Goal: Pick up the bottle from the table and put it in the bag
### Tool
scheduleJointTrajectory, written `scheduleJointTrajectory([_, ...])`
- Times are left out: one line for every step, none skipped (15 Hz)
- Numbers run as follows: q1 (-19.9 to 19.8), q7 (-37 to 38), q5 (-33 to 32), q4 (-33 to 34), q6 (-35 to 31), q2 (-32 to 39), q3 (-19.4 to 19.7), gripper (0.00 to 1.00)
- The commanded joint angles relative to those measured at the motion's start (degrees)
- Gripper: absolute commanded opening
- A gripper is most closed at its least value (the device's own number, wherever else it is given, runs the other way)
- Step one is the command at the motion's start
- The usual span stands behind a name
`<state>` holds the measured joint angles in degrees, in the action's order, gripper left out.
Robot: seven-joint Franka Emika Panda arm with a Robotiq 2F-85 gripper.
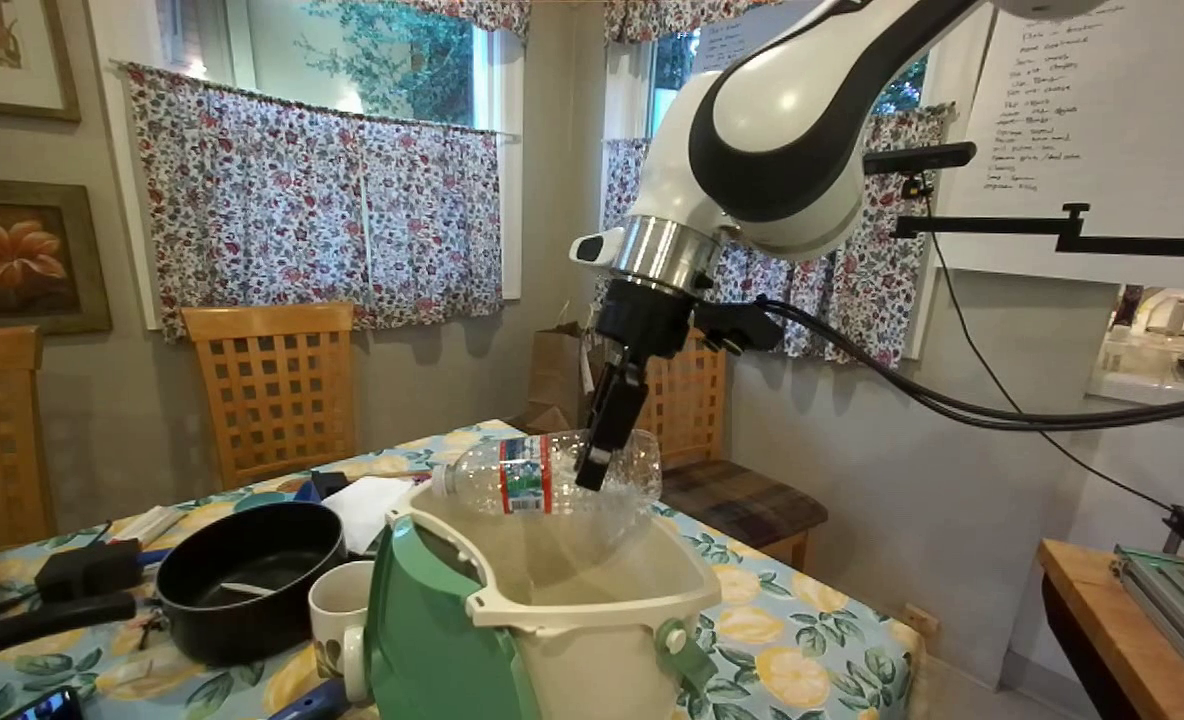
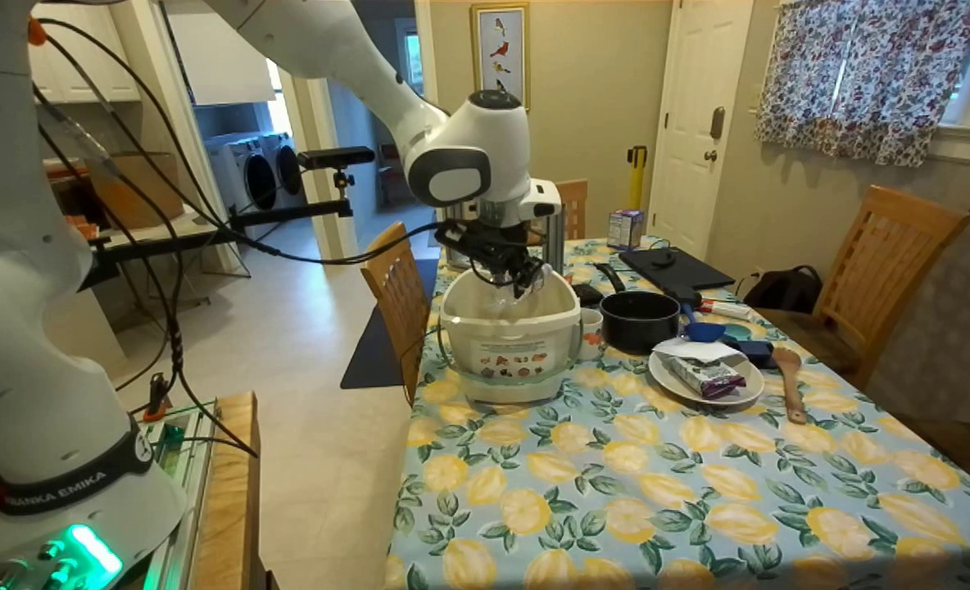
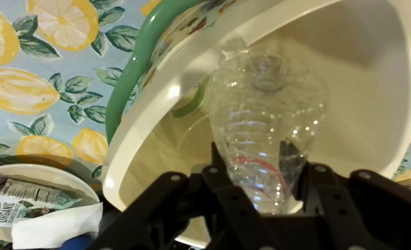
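The bottle (image 1: pixel 525 474) is clear plastic with a red-edged label and pale cap. It lies sideways, over the opening of the bag (image 1: pixel 602 612) near rim height. Whether it touches the rim, I cannot tell. The bag, cream outside and inside with a green handle, stands upright on the floral table (image 2: pixel 665 508); it also shows in an exterior view (image 2: pixel 509 344) and the wrist view (image 3: pixel 361 90). My gripper (image 1: pixel 594 478) points down, its fingers opening around the bottle's sides. In the wrist view the bottle (image 3: pixel 264 104) sits between my fingers (image 3: pixel 252 152) and covers part of the bag's inside.
A white cup (image 1: pixel 337 600) and a black pan (image 1: pixel 252 560) stand close beside the bag. A white plate (image 2: pixel 743 397) with a packet and paper, and a wooden spoon (image 2: pixel 790 385), lie on the table. A chair (image 2: pixel 395 287) stands at the table's edge by the bag.
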<state>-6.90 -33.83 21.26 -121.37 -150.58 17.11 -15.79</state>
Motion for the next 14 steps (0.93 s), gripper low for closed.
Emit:
scheduleJointTrajectory([-0.16,-1.14,7.03,-1.04,-3.91,0.58,-1.45,0.76])
scheduleJointTrajectory([-0.56,-1.18,9.71,-1.40,-5.40,0.39,-2.24,0.83])
scheduleJointTrajectory([-1.11,-2.08,12.28,-1.53,-6.44,0.32,-3.13,0.91])
scheduleJointTrajectory([-1.35,-1.83,15.02,-1.87,-7.57,-0.05,-3.83,0.98])
scheduleJointTrajectory([-1.52,-1.84,17.38,-2.17,-8.53,-0.41,-4.23,0.99])
scheduleJointTrajectory([-1.57,-2.01,19.83,-2.40,-9.45,-0.78,-4.55,1.00])
scheduleJointTrajectory([-1.39,-2.00,21.43,-2.69,-10.00,-1.16,-4.42,1.00])
scheduleJointTrajectory([-2.08,-1.99,22.35,-3.16,-10.52,-1.59,-4.92,1.00])
scheduleJointTrajectory([-1.91,-1.40,22.90,-3.63,-11.04,-2.11,-4.54,1.00])
scheduleJointTrajectory([-1.83,-0.61,22.82,-4.34,-11.59,-2.78,-3.94,1.00])
scheduleJointTrajectory([-1.56,1.06,22.16,-5.17,-12.39,-3.44,-3.01,1.00])
scheduleJointTrajectory([-1.17,3.05,21.31,-5.92,-13.99,-3.92,-2.03,1.00])
scheduleJointTrajectory([-1.09,4.17,19.98,-6.62,-14.41,-4.55,-0.90,1.00])
scheduleJointTrajectory([-0.94,5.10,18.93,-7.35,-14.84,-5.06,0.23,1.00])
